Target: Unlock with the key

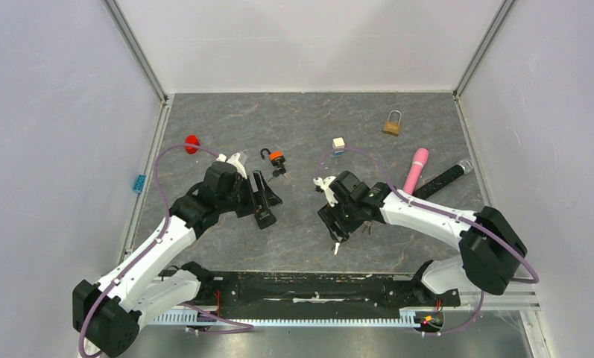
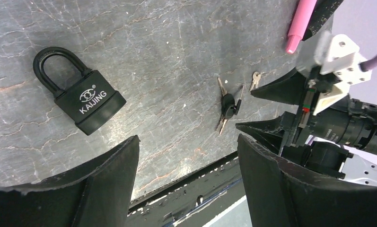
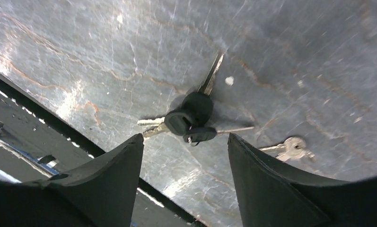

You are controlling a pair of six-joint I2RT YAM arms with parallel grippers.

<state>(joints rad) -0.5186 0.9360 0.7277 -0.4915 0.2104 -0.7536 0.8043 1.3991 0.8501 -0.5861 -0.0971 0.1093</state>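
A black padlock marked KAIJING (image 2: 89, 103) lies flat on the grey table with its shackle closed; in the top view it (image 1: 264, 219) lies just in front of my left gripper (image 1: 267, 195). That gripper (image 2: 187, 138) is open and empty. A bunch of keys with black heads (image 3: 191, 116) lies on the table, and a pair of silver keys (image 3: 290, 146) lies beside it. My right gripper (image 3: 185, 136) is open and empty, low over the table just short of the bunch. The keys (image 2: 226, 106) and the right gripper's fingers (image 2: 271, 90) also show in the left wrist view.
An orange padlock with an open shackle (image 1: 275, 158) lies behind the left gripper. A brass padlock (image 1: 391, 124), a pink microphone (image 1: 416, 170), a black microphone (image 1: 446, 177), a white cube (image 1: 339, 142) and a red object (image 1: 192, 144) lie further back. The table's front edge is near.
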